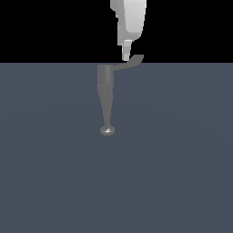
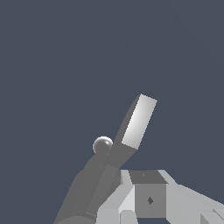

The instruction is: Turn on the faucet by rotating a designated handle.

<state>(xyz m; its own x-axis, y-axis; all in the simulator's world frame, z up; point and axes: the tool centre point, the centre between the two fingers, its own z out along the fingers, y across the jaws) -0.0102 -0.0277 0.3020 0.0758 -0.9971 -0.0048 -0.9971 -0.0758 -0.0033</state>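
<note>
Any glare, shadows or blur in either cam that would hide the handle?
Exterior view: sharp, flat render, no cast shadows; only a small highlight on the knob; the handle half sits against black background, low contrast, with the gripper just above it. Wrist view: no blur; the handle face is brightly lit, nearly white, edges clear; the faucet column is darker but readable.
</note>
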